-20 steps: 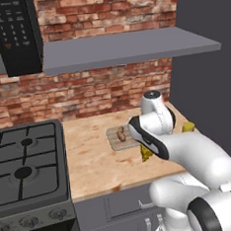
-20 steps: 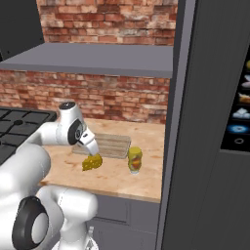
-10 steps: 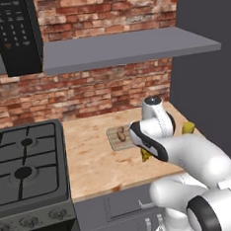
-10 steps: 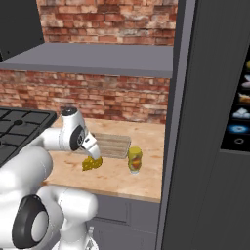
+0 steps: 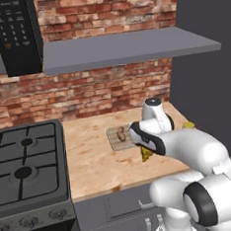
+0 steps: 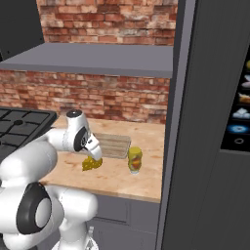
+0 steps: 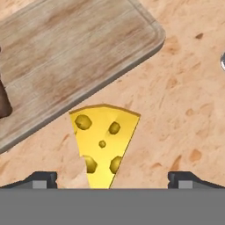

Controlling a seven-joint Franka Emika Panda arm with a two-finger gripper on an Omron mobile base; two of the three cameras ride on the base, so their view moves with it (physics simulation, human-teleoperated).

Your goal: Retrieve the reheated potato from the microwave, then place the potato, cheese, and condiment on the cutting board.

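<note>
The yellow cheese (image 7: 103, 143) wedge lies on the counter just off the cutting board (image 7: 74, 57). My gripper (image 7: 112, 180) is open right above it, one fingertip (image 7: 41, 179) on each side of the wedge's narrow end. From the base the cheese (image 6: 91, 164) shows under my hand (image 6: 95, 155). The brown potato (image 5: 121, 134) lies on the cutting board (image 5: 115, 142). The yellow condiment (image 6: 135, 160) bottle stands upright on the counter, right of the board. High at the left hangs the microwave (image 5: 13, 32).
A black gas hob (image 5: 25, 167) takes up the counter's left side. A grey shelf (image 5: 126, 47) runs above the counter against the brick wall. A tall dark cabinet side (image 6: 180, 122) closes the counter off just beyond the bottle.
My hand has settled slightly lower over the cheese. The cheese, potato and bottle have not moved.
</note>
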